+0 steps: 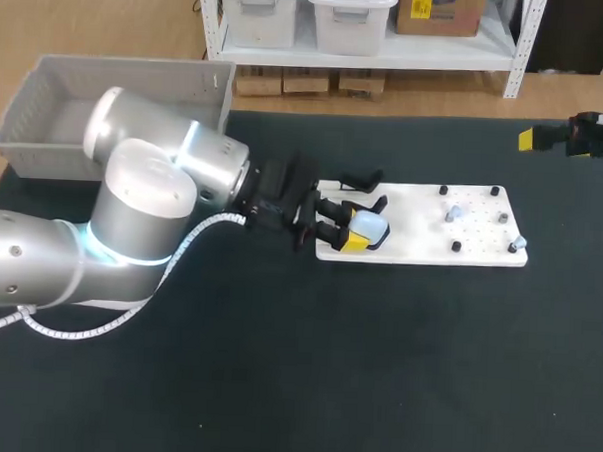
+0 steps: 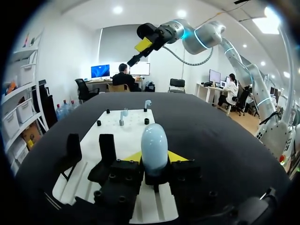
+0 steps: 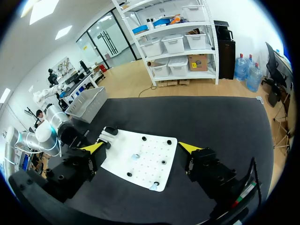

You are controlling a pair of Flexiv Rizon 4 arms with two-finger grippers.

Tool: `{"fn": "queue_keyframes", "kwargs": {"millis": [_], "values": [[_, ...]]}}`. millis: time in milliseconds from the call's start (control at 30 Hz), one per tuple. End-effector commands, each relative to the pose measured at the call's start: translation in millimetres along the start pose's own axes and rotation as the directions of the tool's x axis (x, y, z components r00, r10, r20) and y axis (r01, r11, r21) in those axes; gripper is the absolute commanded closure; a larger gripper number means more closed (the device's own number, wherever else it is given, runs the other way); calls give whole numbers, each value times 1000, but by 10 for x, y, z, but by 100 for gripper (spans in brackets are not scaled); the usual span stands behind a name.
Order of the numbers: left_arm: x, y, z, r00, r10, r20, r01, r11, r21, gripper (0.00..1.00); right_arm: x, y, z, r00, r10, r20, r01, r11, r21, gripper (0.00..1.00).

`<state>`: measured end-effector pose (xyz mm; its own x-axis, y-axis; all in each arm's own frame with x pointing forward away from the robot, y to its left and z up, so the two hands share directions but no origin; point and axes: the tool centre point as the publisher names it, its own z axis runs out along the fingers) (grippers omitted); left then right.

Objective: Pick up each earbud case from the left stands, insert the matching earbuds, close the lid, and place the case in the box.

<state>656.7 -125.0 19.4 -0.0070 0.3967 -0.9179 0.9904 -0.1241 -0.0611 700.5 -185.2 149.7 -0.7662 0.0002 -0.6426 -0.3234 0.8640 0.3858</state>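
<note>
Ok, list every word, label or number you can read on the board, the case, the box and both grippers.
No readable text on any of them.
white board: plain, no print.
earbud case: no marking shows.
grey box: no label in view.
left gripper: yellow tips only, no text.
right gripper: a small coloured strip on its body, too small to read.

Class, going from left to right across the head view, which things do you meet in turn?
Grey box → left gripper gripping the earbud case → loose earbud → right gripper.
</note>
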Motion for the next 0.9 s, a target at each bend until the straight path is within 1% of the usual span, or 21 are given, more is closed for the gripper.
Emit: {"fn": "queue_keyframes", "kwargs": {"millis": [33, 133, 300, 367, 433, 467, 667, 833, 900], "values": [[-30, -79, -78, 1000, 7, 14, -7, 1000, -20, 100, 1, -1, -4, 1000, 0, 0, 0, 1000, 0, 0], [-33, -83, -89, 1000, 11, 14, -11, 1000, -21, 100, 1, -1, -4, 1000, 0, 0, 0, 1000, 0, 0], [35, -47, -60, 1000, -1, 3, 1, 1000, -19, 100, 1, -1, -4, 1000, 0, 0, 0, 1000, 0, 0], [2, -52, -69, 1000, -3, 22, 3, 1000, -21, 100, 1, -1, -4, 1000, 0, 0, 0, 1000, 0, 0], [-61, -64, -88, 999, 3, 47, -2, 1000, -18, 100, 1, -1, -4, 1000, 0, 0, 0, 1000, 0, 0], [-105, -70, -109, 997, 1, 72, 0, 1000, -13, 100, 1, -1, -4, 1000, 0, 0, 0, 1000, 0, 0], [-313, -121, -199, 991, 7, 137, -6, 1000, -14, 100, 1, -1, -4, 1000, 0, 0, 0, 1000, 0, 0], [-536, -200, -302, 977, 49, 208, -43, 999, -33, 100, 1, -1, -4, 1000, 0, 0, 0, 1000, 0, 0], [-620, -229, -338, 973, 74, 219, -66, 997, -42, 100, 1, -1, -4, 1000, 0, 0, 0, 1000, 0, 0]]}}
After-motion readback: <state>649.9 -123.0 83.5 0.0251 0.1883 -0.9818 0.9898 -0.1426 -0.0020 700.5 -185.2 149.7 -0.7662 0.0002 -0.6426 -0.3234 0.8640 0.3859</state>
